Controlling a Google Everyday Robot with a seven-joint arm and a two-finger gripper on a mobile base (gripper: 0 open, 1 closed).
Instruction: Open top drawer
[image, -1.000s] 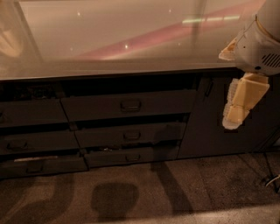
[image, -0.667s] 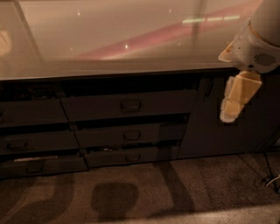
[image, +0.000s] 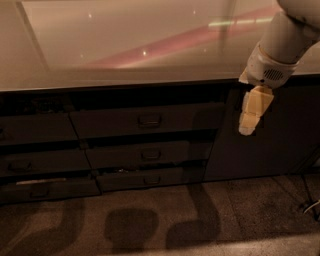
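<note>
**Gripper (image: 247, 128) hung at the right of the frame, well apart from the top drawer (image: 110, 124).**

The cream gripper pointed down from the white arm (image: 282, 45) in the upper right. It hung in front of the dark cabinet door (image: 280, 150), just under the edge of the counter (image: 125, 55). From where I stood I couldn't make out how wide its grip was, and it held nothing. The top drawer sat mid-frame beneath the pale, glossy counter, and nothing touched the small loop handle (image: 149, 119) at its centre. Two slimmer drawers (image: 120, 156) were stacked below it, and more dark fronts ran along the left edge. The lowest left front carried a pale strip (image: 40, 181), too dim to read. Soft shadows lay on the floor (image: 240, 220).
</note>
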